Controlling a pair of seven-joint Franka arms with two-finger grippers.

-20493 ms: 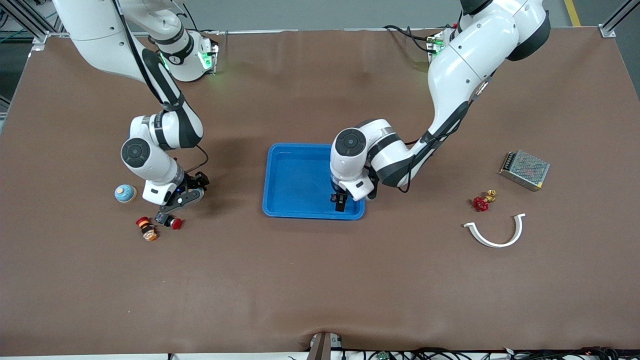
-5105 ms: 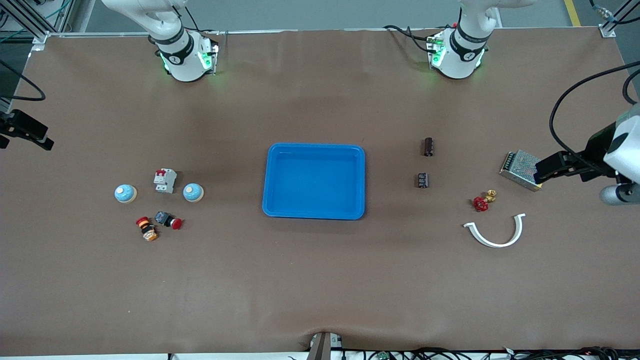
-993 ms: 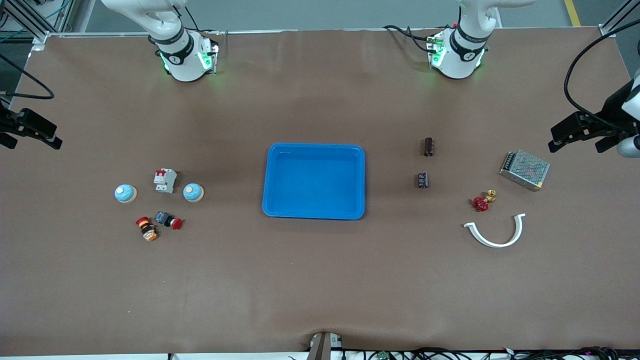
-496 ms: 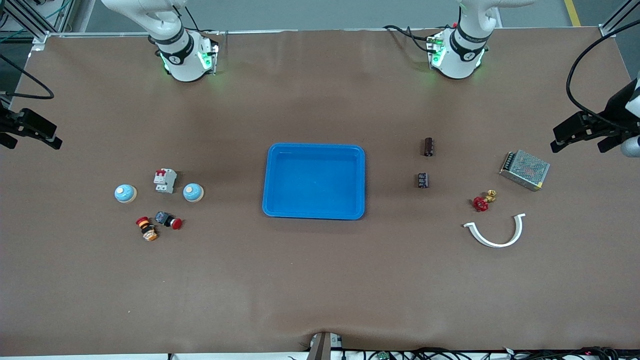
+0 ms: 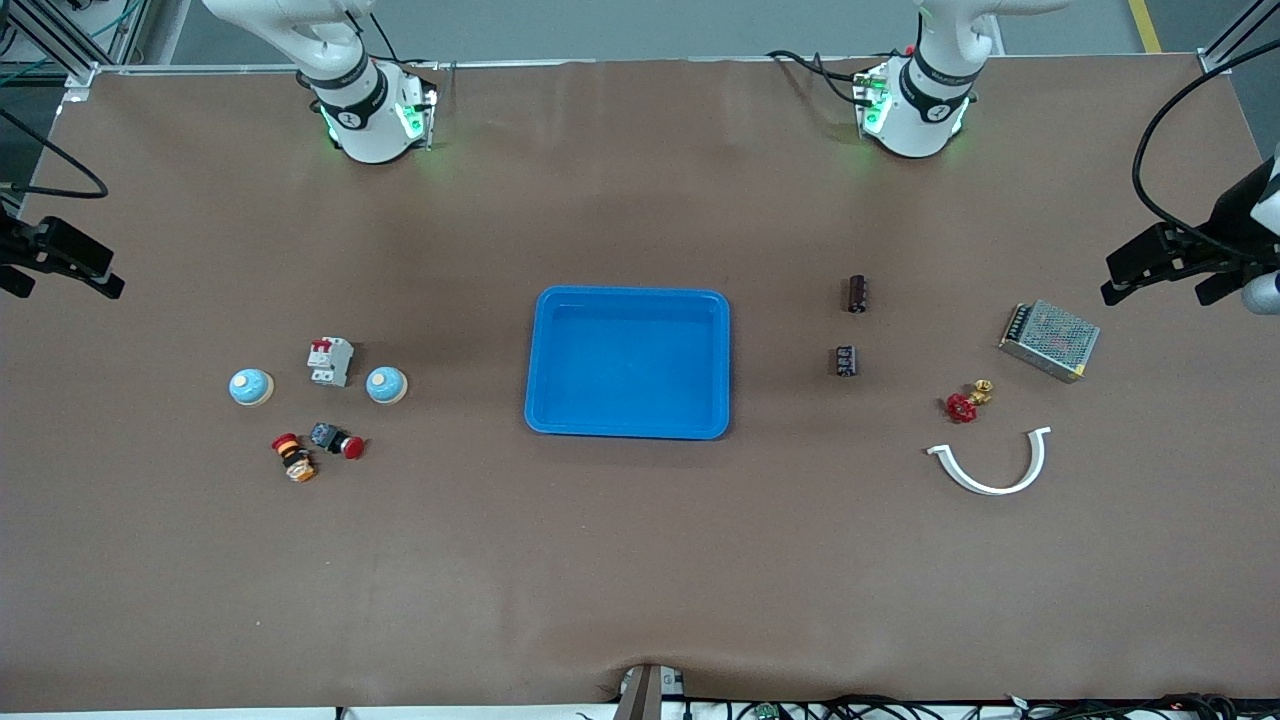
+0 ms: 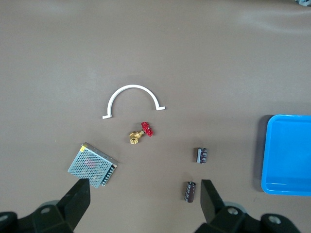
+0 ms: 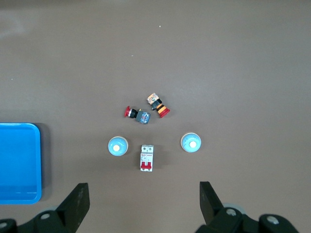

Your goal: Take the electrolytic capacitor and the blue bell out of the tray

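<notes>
Brown tabletop (image 5: 620, 560) fills your view, blue tray (image 5: 628, 362) at its middle. Both capacitors (image 5: 857, 293) lie toward the left arm's end, both bells (image 5: 386, 385) toward the right arm's. Your left hand (image 5: 1160, 270) and right hand (image 5: 55, 265), partly cut off at the tabletop's ends, hang with fingers apart, holding nothing.

Legible text, labels, brands, numbers, signs: none. The two capacitors (image 5: 857, 294) (image 5: 845, 361) carry pale print on their sleeves — too small to read from any view. The circuit breaker (image 7: 146, 158) shows red and white faces only (any marking on it cannot be made out). Each robot base (image 5: 365, 118) bears a small dark round mark — not readable as a character.
</notes>
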